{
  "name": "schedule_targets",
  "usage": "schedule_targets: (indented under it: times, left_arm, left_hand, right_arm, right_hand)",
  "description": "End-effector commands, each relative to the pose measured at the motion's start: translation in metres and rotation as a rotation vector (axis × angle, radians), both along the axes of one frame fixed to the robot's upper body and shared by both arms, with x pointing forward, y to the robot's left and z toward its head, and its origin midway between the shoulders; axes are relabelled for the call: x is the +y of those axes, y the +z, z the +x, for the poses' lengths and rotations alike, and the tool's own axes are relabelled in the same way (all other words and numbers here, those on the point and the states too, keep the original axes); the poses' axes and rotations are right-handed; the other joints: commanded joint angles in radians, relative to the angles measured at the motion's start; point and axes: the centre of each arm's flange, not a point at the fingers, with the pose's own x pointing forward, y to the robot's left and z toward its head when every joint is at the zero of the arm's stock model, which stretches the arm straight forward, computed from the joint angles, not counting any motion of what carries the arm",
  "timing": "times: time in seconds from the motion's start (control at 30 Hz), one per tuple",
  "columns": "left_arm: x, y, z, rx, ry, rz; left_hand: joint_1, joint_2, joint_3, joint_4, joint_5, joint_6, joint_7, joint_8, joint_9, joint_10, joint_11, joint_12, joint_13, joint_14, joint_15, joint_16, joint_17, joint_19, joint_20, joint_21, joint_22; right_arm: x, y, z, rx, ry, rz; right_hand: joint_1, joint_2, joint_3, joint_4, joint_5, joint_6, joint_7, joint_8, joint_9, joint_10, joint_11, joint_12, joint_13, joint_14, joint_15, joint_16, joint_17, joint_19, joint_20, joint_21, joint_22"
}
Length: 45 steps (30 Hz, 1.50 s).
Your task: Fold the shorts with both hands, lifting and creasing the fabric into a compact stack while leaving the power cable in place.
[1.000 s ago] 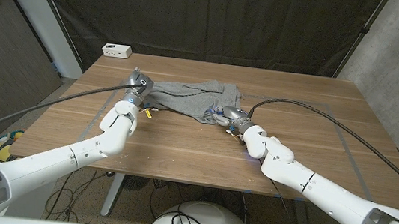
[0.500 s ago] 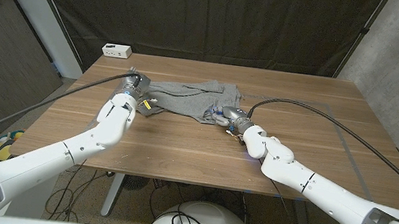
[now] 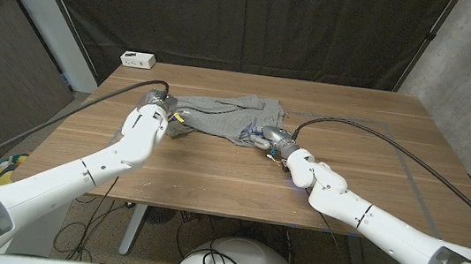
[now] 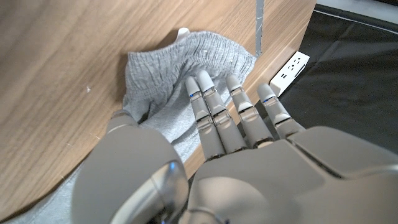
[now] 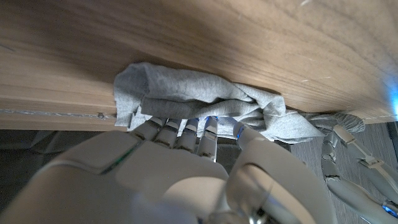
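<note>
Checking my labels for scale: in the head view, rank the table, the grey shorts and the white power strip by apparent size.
1. Table
2. Shorts
3. Power strip, though it lies farthest from the camera, which shrinks it.

Grey shorts [image 3: 230,115], brown wooden table [image 3: 213,169]
</note>
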Motion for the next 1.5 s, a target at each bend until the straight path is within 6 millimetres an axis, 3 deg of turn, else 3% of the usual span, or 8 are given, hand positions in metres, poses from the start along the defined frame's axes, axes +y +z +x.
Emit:
schedule_targets:
  times: [0.03,0.23,0.37,0.53,0.8,0.83,1.03,1.5]
  left_arm:
    - [-0.014,-0.006,0.006,0.074,0.093,0.112]
    - [-0.014,-0.016,0.010,-0.009,0.094,0.207]
    - [-0.011,-0.024,0.013,-0.083,0.068,0.242]
    - [-0.011,-0.032,0.015,-0.160,0.027,0.272]
    - [-0.010,-0.038,0.018,-0.240,-0.013,0.337]
    - [-0.010,-0.038,0.018,-0.248,-0.018,0.350]
    - [-0.010,-0.037,0.017,-0.288,-0.023,0.432]
    - [0.008,-0.027,0.004,-0.327,-0.160,0.683]
  left_hand:
    - [0.012,-0.020,-0.018,-0.008,0.012,-0.028,-0.003,-0.005,0.005,-0.026,-0.009,-0.011,0.006,-0.022,-0.114,-0.006,0.001,-0.013,0.009,-0.006,0.002]
    - [0.095,0.006,-0.005,-0.046,0.041,-0.033,-0.019,0.005,0.007,-0.019,-0.032,-0.002,0.012,-0.016,-0.129,-0.001,-0.001,0.008,-0.005,0.002,0.000]
    - [0.195,0.089,0.049,-0.075,0.093,0.010,-0.018,0.027,0.005,0.048,-0.048,0.029,0.020,0.033,-0.155,0.015,-0.002,0.059,-0.036,0.029,0.002]
    - [0.273,0.139,0.096,-0.108,0.106,0.065,-0.022,0.042,0.000,0.105,-0.069,0.043,0.014,0.084,-0.166,0.025,-0.009,0.121,-0.073,0.063,0.002]
    - [0.600,0.219,0.232,-0.284,0.027,0.250,-0.063,0.077,-0.002,0.272,-0.078,0.082,0.028,0.227,-0.182,0.075,0.018,0.222,-0.149,0.155,-0.002]
    - [0.651,0.217,0.232,-0.286,-0.003,0.275,-0.067,0.083,0.000,0.296,-0.076,0.094,0.041,0.243,-0.184,0.092,0.033,0.225,-0.153,0.172,0.000]
    - [0.698,0.210,0.227,-0.276,-0.045,0.332,-0.089,0.096,0.000,0.313,-0.069,0.096,0.056,0.265,-0.185,0.115,0.059,0.235,-0.172,0.207,0.006]
    - [0.695,0.249,0.202,-0.226,-0.025,0.255,-0.122,0.095,0.037,0.245,-0.069,0.059,0.093,0.185,-0.183,0.068,0.080,0.174,-0.150,0.247,0.011]
  right_arm:
    - [-0.004,0.001,-0.001,-0.015,0.007,0.022]
    - [-0.006,0.002,0.000,-0.005,0.017,0.028]
    - [-0.007,0.001,0.000,-0.005,0.010,0.025]
    - [-0.007,0.000,0.001,0.008,0.014,0.014]
    - [-0.008,0.002,0.001,0.004,0.027,0.015]
    - [-0.008,0.002,0.001,0.002,0.019,0.014]
    - [-0.009,-0.001,0.002,0.032,0.032,0.013]
    - [-0.011,-0.006,0.003,0.044,0.037,0.023]
  right_hand:
    - [-0.010,-0.003,0.012,0.001,0.001,0.005,-0.005,-0.001,0.003,0.011,0.004,-0.006,0.002,0.011,-0.081,-0.003,0.004,0.032,0.020,0.005,0.002]
    - [-0.011,-0.003,0.014,0.000,0.000,0.006,-0.005,-0.002,0.003,0.013,0.005,-0.006,0.002,0.013,-0.081,-0.003,0.004,0.033,0.020,0.005,0.002]
    - [-0.012,-0.004,0.015,0.000,0.000,0.007,-0.005,-0.003,0.003,0.012,0.005,-0.008,0.003,0.013,-0.081,-0.004,0.004,0.033,0.019,0.005,0.002]
    - [-0.013,-0.004,0.017,0.000,0.000,0.011,-0.004,-0.003,0.003,0.012,0.004,-0.009,0.003,0.013,-0.080,-0.005,0.005,0.030,0.019,0.003,0.002]
    - [-0.012,-0.005,0.022,-0.004,-0.001,0.029,0.002,0.000,0.004,0.025,0.005,-0.007,0.003,0.015,-0.081,-0.007,0.004,0.030,0.018,0.002,0.002]
    - [-0.013,-0.005,0.022,-0.004,-0.001,0.030,0.001,0.000,0.004,0.025,0.004,-0.007,0.003,0.015,-0.081,-0.007,0.004,0.030,0.017,0.002,0.002]
    - [-0.012,-0.005,0.024,-0.007,-0.001,0.037,0.001,0.001,0.004,0.030,0.000,-0.007,0.003,0.016,-0.085,-0.007,0.004,0.031,0.015,0.002,0.002]
    - [-0.012,-0.004,0.029,-0.009,-0.002,0.049,0.000,0.000,0.004,0.038,0.001,-0.007,0.003,0.022,-0.087,-0.007,0.005,0.036,0.014,0.003,0.002]
